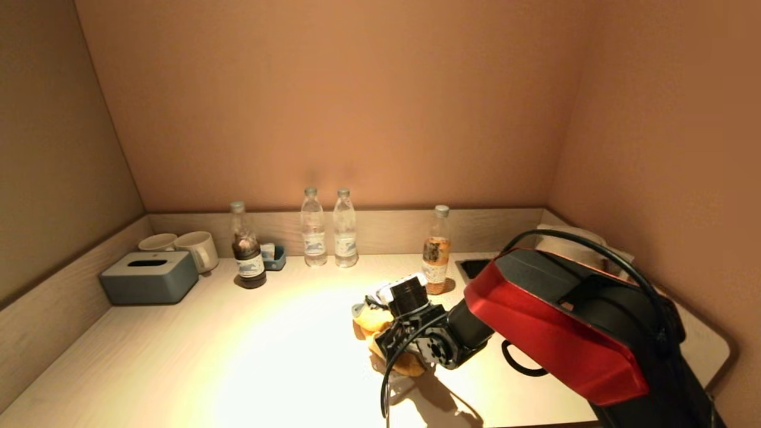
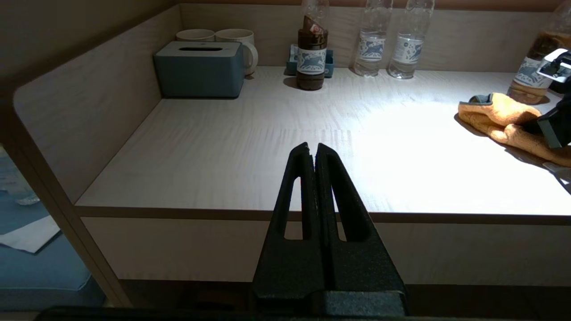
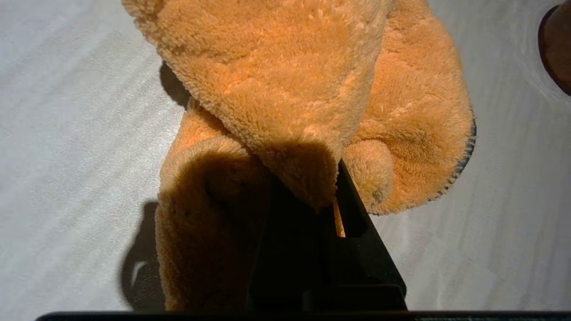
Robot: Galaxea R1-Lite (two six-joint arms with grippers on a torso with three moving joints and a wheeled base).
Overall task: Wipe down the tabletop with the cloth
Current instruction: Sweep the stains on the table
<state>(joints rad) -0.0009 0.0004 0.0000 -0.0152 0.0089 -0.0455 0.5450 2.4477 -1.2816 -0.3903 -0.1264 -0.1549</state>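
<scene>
Right gripper [image 3: 328, 196] clamped on fluffy orange microfibre cloth [image 3: 290, 89], cloth bunched on pale wooden tabletop [image 1: 267, 356] near amber drink bottle [image 1: 437, 249], left gripper [image 2: 312, 154] closed, parked off table's front edge

The head view looks down over the pale wooden tabletop [image 1: 285, 356], the left wrist view faces across it from beyond its front edge, and the right wrist view sits close above the fluffy orange cloth [image 3: 312, 89], which all three share.
</scene>
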